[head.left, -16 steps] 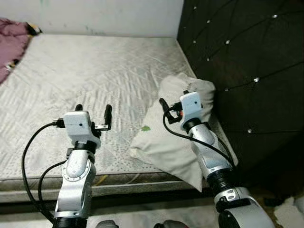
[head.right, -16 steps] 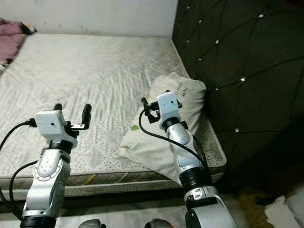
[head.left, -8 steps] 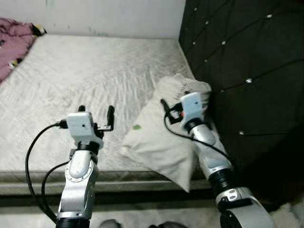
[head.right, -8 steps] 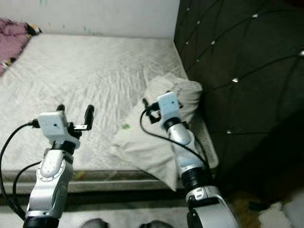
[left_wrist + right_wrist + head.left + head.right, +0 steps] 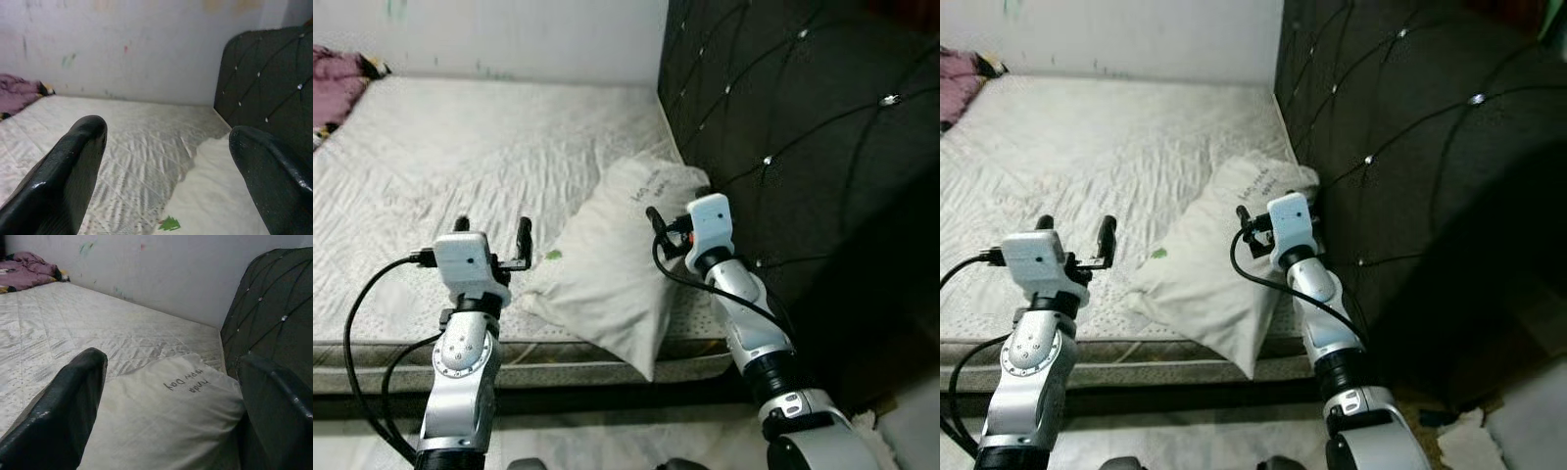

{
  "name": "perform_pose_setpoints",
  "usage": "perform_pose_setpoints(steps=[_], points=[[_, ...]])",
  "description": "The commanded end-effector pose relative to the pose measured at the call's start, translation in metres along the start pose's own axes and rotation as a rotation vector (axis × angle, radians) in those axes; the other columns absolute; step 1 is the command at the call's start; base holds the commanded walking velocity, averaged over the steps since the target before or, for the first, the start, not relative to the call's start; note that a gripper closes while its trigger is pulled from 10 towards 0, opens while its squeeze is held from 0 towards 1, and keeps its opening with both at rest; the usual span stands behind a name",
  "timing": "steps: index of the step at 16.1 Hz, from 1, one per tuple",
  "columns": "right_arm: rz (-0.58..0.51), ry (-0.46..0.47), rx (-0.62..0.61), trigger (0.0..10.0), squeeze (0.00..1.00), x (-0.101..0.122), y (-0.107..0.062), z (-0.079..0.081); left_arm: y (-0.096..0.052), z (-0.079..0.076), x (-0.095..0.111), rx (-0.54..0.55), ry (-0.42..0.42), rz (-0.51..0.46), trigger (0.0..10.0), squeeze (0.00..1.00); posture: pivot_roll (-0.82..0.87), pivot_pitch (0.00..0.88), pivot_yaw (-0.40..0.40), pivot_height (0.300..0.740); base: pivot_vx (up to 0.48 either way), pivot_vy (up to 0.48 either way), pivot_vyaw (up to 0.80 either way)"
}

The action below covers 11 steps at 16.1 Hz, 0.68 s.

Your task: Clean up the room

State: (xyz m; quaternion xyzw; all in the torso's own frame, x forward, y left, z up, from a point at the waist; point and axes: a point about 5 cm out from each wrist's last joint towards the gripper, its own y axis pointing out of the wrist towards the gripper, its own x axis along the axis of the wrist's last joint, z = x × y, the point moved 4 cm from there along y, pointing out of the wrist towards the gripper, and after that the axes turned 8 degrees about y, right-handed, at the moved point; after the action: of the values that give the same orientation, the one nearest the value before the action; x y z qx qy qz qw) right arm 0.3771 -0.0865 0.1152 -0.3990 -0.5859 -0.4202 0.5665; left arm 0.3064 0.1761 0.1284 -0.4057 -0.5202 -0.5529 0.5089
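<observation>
Bare quilted mattress (image 5: 460, 147) across the left and centre of the head views, running up to a pale wall (image 5: 509, 34) along the top edge. Dark tufted headboard (image 5: 803, 117) over the whole right side. White pillow (image 5: 607, 264) in the centre, lying on the mattress corner close against the headboard, lower corner hanging past the bed's front edge; small green mark near its left side, dark handwriting near its top. Purple bedding (image 5: 337, 73) bunched in the upper left corner, well apart from the pillow.

Left claw (image 5: 489, 233) at lower left, raised over the front part of the mattress, just left of the pillow's edge; fingers spread wide, nothing between them, as seen in the left wrist view (image 5: 166, 147). Right claw (image 5: 658, 220) right of centre, held above the pillow beside the headboard; fingers likewise wide apart and empty in the right wrist view (image 5: 171, 396), the pillow lying below and between them, untouched.
</observation>
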Motion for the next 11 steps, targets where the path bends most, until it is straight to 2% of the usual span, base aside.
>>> perform_pose_setpoints(steps=[1, 3, 5, 7, 11], points=[[-0.014, 0.008, 0.016, 10.0, 0.0, 0.0041, 0.0032, 0.0045, 0.0018, 0.0058, -0.0001, 0.023, 0.026, -0.001, 10.0, 0.0, 0.12, 0.0, -0.044, 0.74, 0.0, 0.0, 0.0], [-0.02, 0.011, 0.017, 10.0, 0.0, 0.0053, 0.0034, 0.0048, 0.0033, 0.0067, -0.0016, 0.043, 0.026, 0.017, 10.0, 0.0, 0.12, 0.0, -0.043, 0.74, 0.0, 0.0, 0.0], [-0.027, -0.034, 0.039, 10.0, 0.0, 0.0064, 0.003, 0.0094, 0.0046, 0.004, -0.0001, 0.026, 0.037, 0.009, 10.0, 0.0, 0.12, 0.0, -0.043, 0.74, 0.0, 0.0, 0.8], [-0.027, -0.006, 0.025, 10.0, 0.0, 0.0062, 0.0033, 0.0065, 0.0043, 0.0034, -0.002, -0.004, 0.008, 0.018, 10.0, 0.0, 0.12, 0.0, -0.043, 0.74, 0.0, 0.0, 0.61], [-0.024, -0.002, 0.021, 10.0, 0.0, 0.0055, 0.0028, 0.0062, 0.001, -0.0002, 0.0004, -0.031, -0.008, 0.001, 10.0, 0.0, 0.12, 0.0, -0.042, 0.74, 0.0, 0.0, 0.0]])
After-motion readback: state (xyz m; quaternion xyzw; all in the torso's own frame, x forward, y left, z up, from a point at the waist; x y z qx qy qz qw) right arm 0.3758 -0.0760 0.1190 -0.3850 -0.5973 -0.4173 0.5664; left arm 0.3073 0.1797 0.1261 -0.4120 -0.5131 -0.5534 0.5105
